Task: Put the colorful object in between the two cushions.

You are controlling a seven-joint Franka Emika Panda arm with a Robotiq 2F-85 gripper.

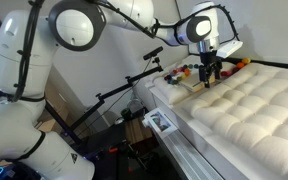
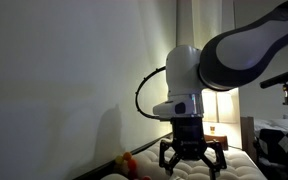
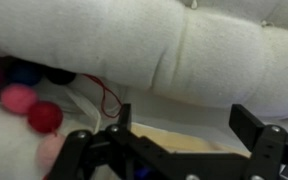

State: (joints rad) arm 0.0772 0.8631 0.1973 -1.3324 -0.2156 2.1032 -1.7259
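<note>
Nearest to us, in the wrist view, the gripper (image 3: 184, 116) has its black metal jaws spread fully wide. Nothing sits between them and they touch nothing. Just to their left lies the bead string (image 3: 29, 100), a run of small round balls in pink, red, dark blue and purple. A thin red thread (image 3: 108, 94) loops out of it. Behind the beads a plump white cushion (image 3: 164, 45) fills the top of that view, soft and padded, with a puckered seam. We cannot tell which of the two cushions it is.

In both exterior views the gripper (image 1: 212, 72) (image 2: 192, 162) hangs over the gap beside the tufted cushion (image 1: 254, 110) (image 2: 239, 173). That cushion is thick and cream-white, quilted into rounded squares. In an exterior view the bead string (image 1: 241, 65) lies along the cushion's far edge, showing on both sides of the jaws. In an exterior view red, orange and yellow beads (image 2: 129, 165) sit beside the jaws. Farther back rise the glossy white arm (image 1: 79, 25) and a plain pale wall (image 2: 64, 70).
</note>
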